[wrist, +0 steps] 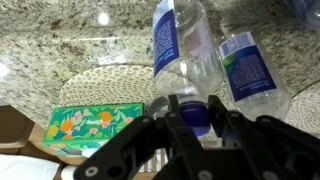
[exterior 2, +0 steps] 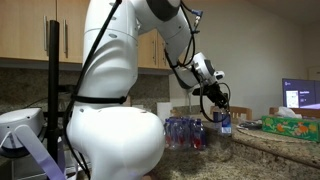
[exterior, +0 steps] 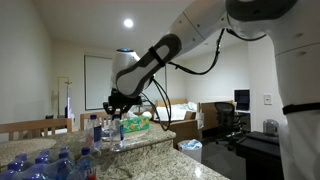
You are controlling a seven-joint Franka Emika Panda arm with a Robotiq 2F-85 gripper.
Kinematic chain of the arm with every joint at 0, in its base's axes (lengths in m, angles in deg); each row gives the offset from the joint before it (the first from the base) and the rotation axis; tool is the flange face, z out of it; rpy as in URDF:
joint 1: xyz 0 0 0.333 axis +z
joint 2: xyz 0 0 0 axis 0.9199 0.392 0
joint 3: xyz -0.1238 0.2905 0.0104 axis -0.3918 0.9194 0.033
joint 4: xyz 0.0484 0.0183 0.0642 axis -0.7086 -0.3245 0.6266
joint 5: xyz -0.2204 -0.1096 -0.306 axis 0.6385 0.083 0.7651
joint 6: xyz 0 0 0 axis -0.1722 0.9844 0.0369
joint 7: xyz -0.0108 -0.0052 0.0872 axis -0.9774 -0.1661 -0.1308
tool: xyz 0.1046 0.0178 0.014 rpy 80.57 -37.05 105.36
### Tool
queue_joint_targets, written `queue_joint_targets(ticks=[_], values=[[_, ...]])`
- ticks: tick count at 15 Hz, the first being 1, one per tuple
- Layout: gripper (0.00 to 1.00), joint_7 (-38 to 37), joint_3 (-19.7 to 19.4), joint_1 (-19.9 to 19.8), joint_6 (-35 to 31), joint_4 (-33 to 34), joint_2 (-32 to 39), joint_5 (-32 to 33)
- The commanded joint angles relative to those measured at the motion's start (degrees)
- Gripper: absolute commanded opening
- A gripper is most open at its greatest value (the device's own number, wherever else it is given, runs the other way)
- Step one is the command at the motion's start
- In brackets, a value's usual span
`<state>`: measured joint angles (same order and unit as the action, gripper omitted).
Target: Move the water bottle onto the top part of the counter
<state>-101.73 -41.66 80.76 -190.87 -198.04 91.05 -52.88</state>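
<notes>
We see the gripper with its fingers drawn in against both sides of the blue top of the water bottle, so the jaws are nearly closed and gripping it. In an exterior view the water bottle hangs upright under the gripper, at the raised ledge of speckled granite. We cannot tell whether its base rests on the stone or sits just above it.

In the wrist view the granite below carries pale woven mats. Another bottle with a blue and white label is just beside the held one, and a green box printed with oranges lies near the gripper on its other side. In an exterior view the same green box sits on the ledge, apart from the gripper.

A cluster of bottles stands on the lower counter, and we see them with blue caps in an exterior view. The gripper hangs over the ledge there.

Around the counter, we see wooden cabinets on the wall, a lit monitor, an office chair, wooden chairs and a round ceiling light in a dim room.
</notes>
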Motion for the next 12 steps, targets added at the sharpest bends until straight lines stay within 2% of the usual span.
queue_joint_targets(ticks=[1, 6, 12], values=[[0.10, 0.1, 3.1, -2.6, 7.3, 9.5, 4.2, -2.7], [0.10, 0.0, 2.8, -2.9, 14.9, 22.0, 11.6, -4.6], [0.10, 0.2, 1.4, -2.4, 15.7, 30.0, 19.6, -7.3]])
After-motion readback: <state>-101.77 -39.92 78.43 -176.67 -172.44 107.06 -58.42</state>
